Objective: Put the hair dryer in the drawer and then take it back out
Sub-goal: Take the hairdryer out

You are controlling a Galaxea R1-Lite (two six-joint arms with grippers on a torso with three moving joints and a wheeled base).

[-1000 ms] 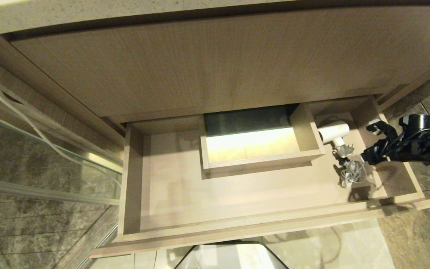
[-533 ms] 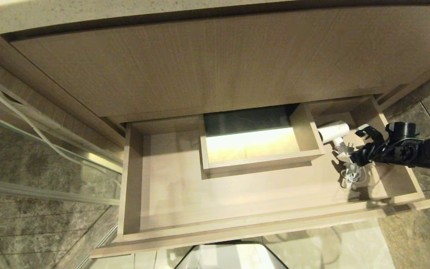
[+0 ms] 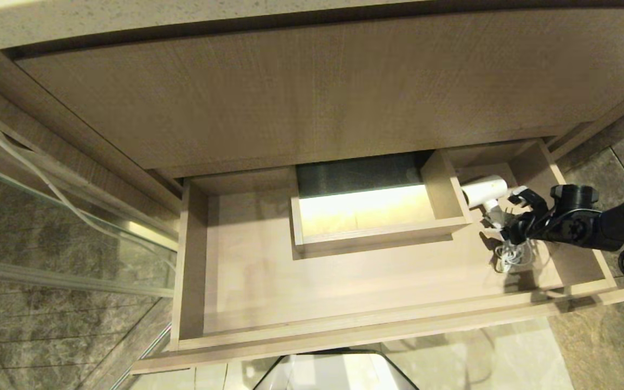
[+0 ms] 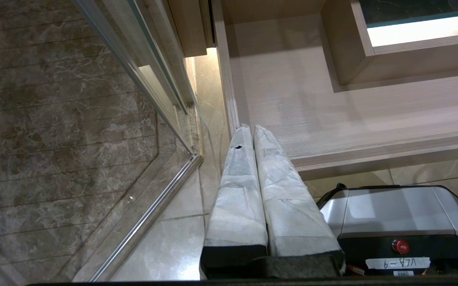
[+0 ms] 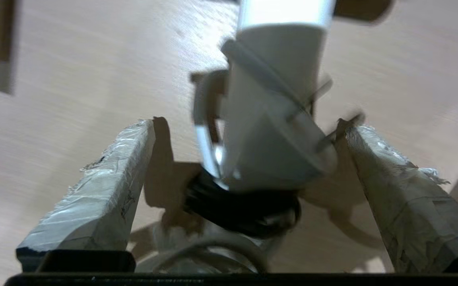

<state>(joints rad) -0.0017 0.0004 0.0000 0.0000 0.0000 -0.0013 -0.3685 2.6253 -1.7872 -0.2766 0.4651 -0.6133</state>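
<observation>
Tool on my right arm [image 3: 513,212] spread wide and empty astride the hair dryer [image 3: 484,190], which lies in the drawer [image 3: 344,325] near its back right corner: stowing looks done, retrieval remains.

Hair dryer [image 3: 483,190] wedged between boxed cutout [image 3: 442,187] and drawer [image 3: 539,162] wall.

Only one text reads for me: a white strip label [image 4: 398,263] on my base [image 4: 392,210], below the red button [image 4: 400,246], seen upside down, hand-lettered "VLA-9". A smaller sticker under it is too small to read.
</observation>
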